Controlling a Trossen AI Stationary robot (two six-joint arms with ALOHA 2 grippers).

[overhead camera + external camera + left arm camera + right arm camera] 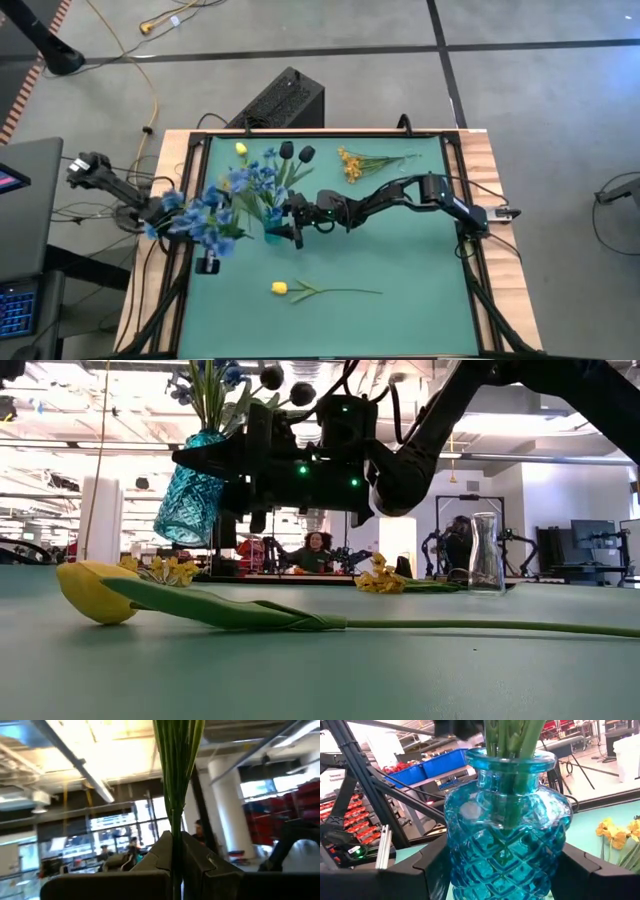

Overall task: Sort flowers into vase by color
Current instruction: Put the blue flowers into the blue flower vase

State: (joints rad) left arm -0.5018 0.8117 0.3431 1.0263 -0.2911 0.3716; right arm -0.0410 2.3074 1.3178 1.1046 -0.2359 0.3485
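A blue glass vase (502,835) with blue flowers (255,180) in it hangs above the table in my right gripper (502,862), which is closed on it left of the table's middle. My left gripper (175,842) at the table's left edge is shut on a second bunch of blue flowers (203,218). A yellow tulip (281,288) lies on its side near the front. A yellow-orange cluster (352,165) and a yellow bud (241,149) sit toward the far edge, and two dark heads are in the held vase. My left gripper pinches the bunch's green stems (175,820) between its two fingers. The stems run on past the fingertips to the blossoms, and the bunch is clear of the table. My right gripper has the vase's wide patterned body (470,845) between its two fingers, one on each side. The fingers come in about level from the table's right. The vase (195,490) is lifted clear of the table and leans a little.
A clear glass vase (485,555) stands at the far right of the table. The green mat (400,250) is bare between the tulip and the far flowers. A black box (285,100) sits beyond the far edge.
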